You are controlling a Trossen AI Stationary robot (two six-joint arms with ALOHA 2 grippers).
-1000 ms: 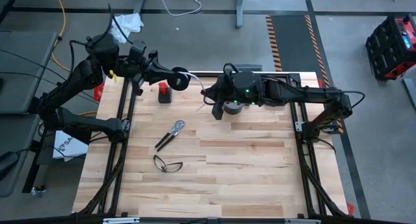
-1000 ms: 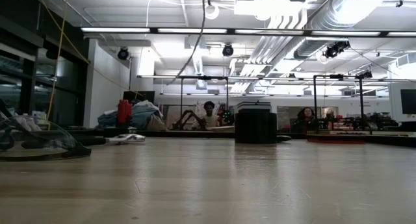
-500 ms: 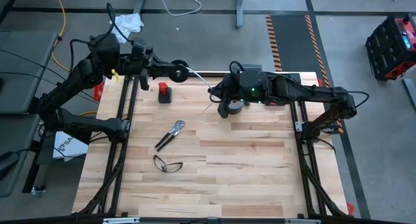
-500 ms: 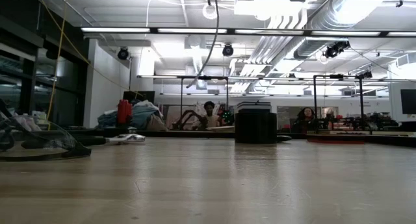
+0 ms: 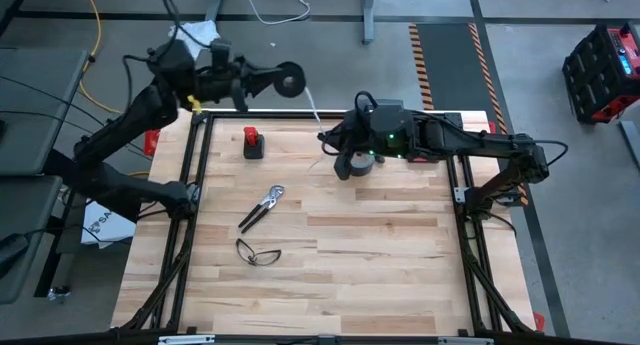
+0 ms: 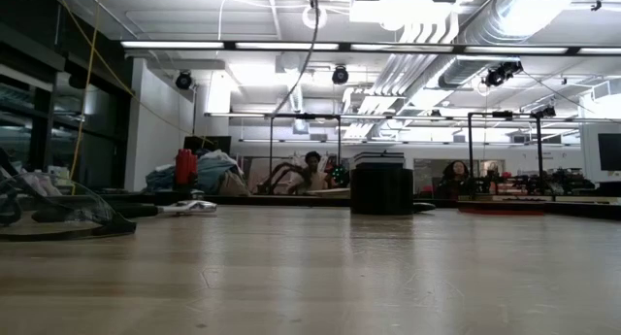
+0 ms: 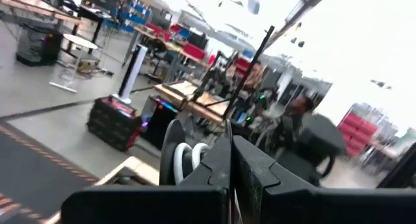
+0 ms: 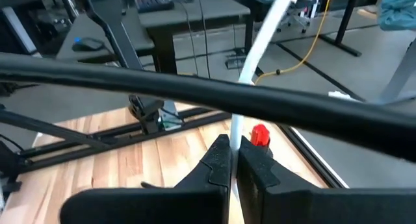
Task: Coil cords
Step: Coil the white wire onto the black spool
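The cord [image 5: 312, 107] is thin, white and short. I judge it light and limp along its length, yet stiff enough over a short run to hold a straight line when pulled taut. Its sheath looks smooth, so it could slide through a pinch if the grip slackens. The best hold is a firm pinch on the free run close to the end, with the other hold on the spool [image 5: 291, 79], which is rigid, small, black and round, and easy to clamp by its hub or rim.

In the high view the spool hangs beyond the tabletop's [image 5: 380, 255] far edge, at about 11 o'clock from its middle, above the floor. The left claw [image 5: 268, 81] is closed on the spool; in the left wrist view the closed fingers [image 7: 218, 165] sit against the black disc with white turns [image 7: 185, 160] showing beside them. From the spool the cord runs to about 4 o'clock, down to the right claw [image 5: 327, 137], which sits at roughly 12 o'clock on the tabletop, just beside a grey tape roll [image 5: 357, 163]. The right claw is closed on the cord: the right wrist view shows the white line [image 8: 257, 49] passing straight between the pinched fingers [image 8: 218, 160].

From the right claw the spool lies at about 10 o'clock, near but apart. Red-handled tool [image 5: 253, 142], pliers [image 5: 262, 206] and glasses [image 5: 256, 252] lie untouched.
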